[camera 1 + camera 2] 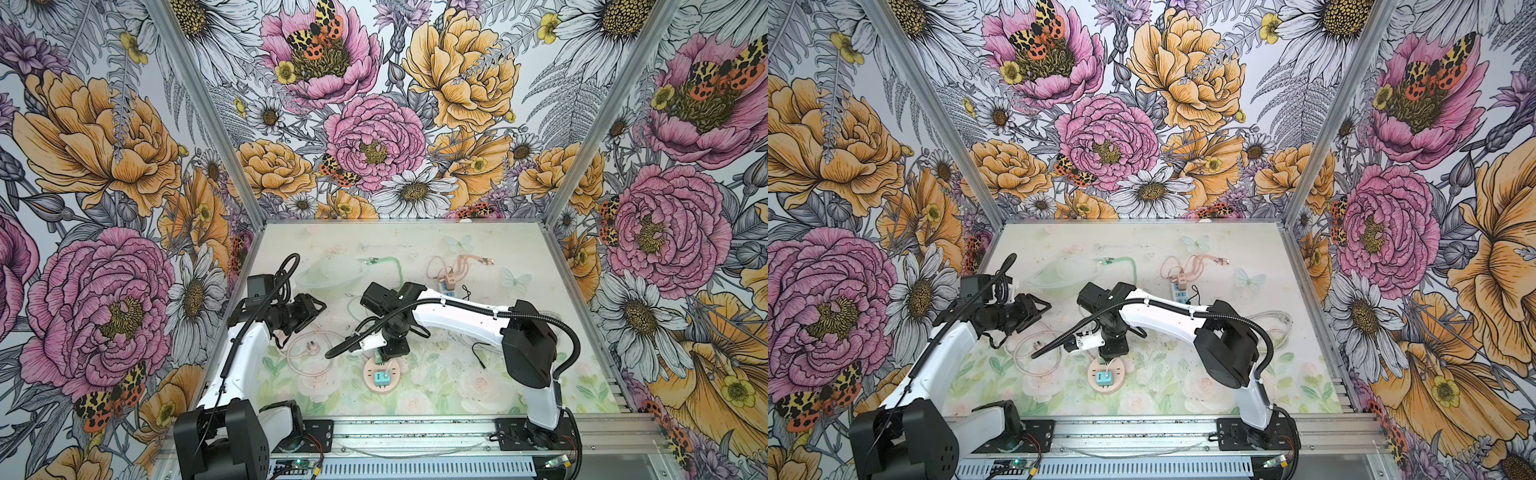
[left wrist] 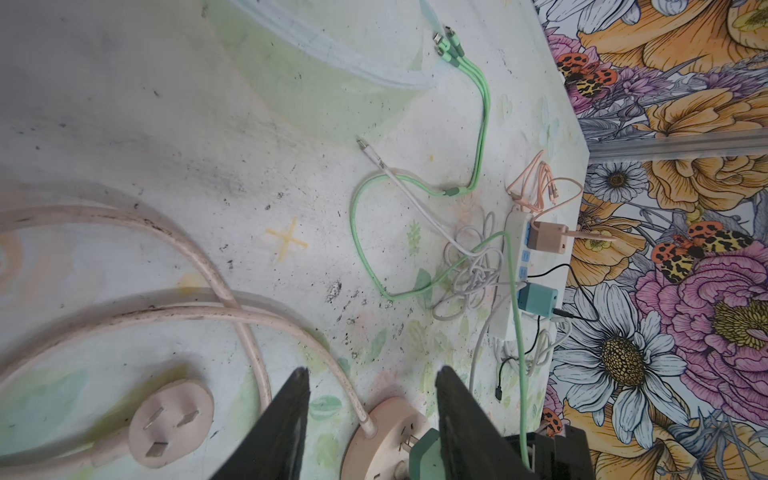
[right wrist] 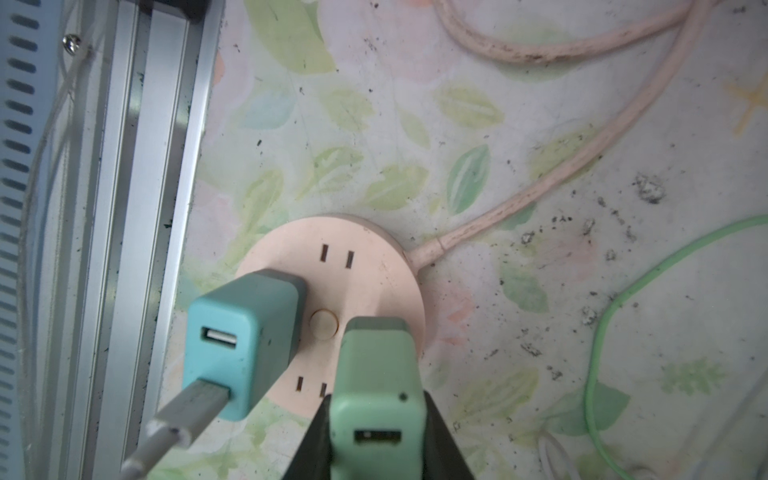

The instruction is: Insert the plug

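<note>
While clamped in the right gripper, green plug: long axis runs straight out from the fingertips down to the round pink socket hub. Its USB port faces back toward the wrist and its prong end faces the hub.
Plug position: over the hub's edge, just beside the centre button. In the left wrist view, metal prongs show between its body and the hub, so the body is not flush.
Grip of right gripper: both fingers are pressed on opposite sides of the plug and touch nothing else.
Beside the fingers: teal charger is seated in the hub, near the green plug with a gap between. A grey-white USB lead runs from its port.
Free slots: one pair lies beyond the fingertips, another between the two chargers.
Pink cord: leaves the hub's rim and curves away past the fingertips.
Green cable: lies on the table on the side away from the teal charger, apart from the fingers.
State of left gripper: jaws apart and empty, above the table, well apart from the right gripper. A pink three-pin plug lies pins-up off to one side of it.
</note>
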### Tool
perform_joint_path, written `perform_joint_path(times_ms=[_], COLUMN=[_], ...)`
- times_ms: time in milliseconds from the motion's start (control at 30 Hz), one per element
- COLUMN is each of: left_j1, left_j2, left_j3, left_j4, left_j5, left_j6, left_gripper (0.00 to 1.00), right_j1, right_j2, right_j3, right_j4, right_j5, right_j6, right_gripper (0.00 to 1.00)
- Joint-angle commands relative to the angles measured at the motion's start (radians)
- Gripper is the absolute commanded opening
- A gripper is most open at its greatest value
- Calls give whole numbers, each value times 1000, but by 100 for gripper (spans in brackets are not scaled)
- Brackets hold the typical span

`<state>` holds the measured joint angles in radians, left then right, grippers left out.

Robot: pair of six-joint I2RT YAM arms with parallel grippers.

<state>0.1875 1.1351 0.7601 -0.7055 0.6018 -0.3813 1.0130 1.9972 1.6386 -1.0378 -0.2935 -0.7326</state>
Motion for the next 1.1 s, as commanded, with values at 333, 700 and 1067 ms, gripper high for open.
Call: perform_joint_path(times_ms=[333,700,1067], left_j1=[-228,-558,-708], left_j2=[-66,-118,48], left_j3=[50,21,-70], left_j4=[-86,-224,-78], left_j5=[-245,-400,-429], left_j6=[-24,-333,-453], left_gripper=[24,16,10], right_j1=[-90,-210,-272], right_j2=[-133,-265,-373], right_j3=[-84,-233,-352], right_j4=[158,346,429], right_j5=[-28,-97,-163], right_j6=[109,107,115], right_gripper=[0,0,0])
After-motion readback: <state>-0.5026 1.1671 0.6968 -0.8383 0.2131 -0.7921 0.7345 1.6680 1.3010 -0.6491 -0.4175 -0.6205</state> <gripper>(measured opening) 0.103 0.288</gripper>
